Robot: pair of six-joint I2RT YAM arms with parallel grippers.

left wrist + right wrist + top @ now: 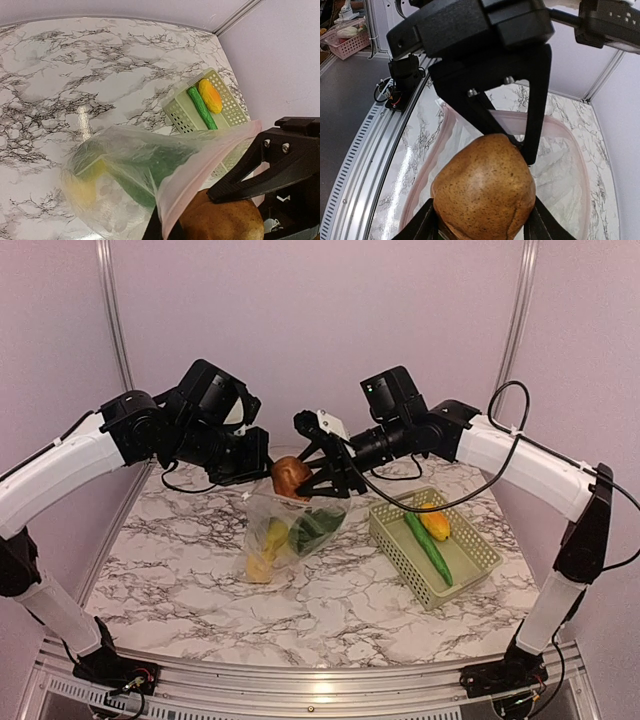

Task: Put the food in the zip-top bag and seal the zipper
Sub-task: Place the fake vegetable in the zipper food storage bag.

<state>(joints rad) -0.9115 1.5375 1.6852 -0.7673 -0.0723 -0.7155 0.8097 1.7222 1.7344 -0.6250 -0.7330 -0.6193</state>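
The zip-top bag point(287, 532) hangs over the table's middle with yellow and green food point(150, 172) inside. My left gripper point(262, 468) is shut on the bag's top edge, by the pinkish zipper point(202, 167). The bag's mouth point(427, 165) gapes open. My right gripper point(302, 480) is opening around a brown potato-like lump point(485, 187) at the mouth, just above the rim. A long green vegetable point(428, 545) and an orange-yellow piece point(434, 524) lie in the basket.
A pale green lattice basket point(392, 530) stands on the marble table to the right of the bag. Both arms meet above the table's far middle. Lilac walls close the back and sides, and a metal rail point(300, 690) runs along the near edge.
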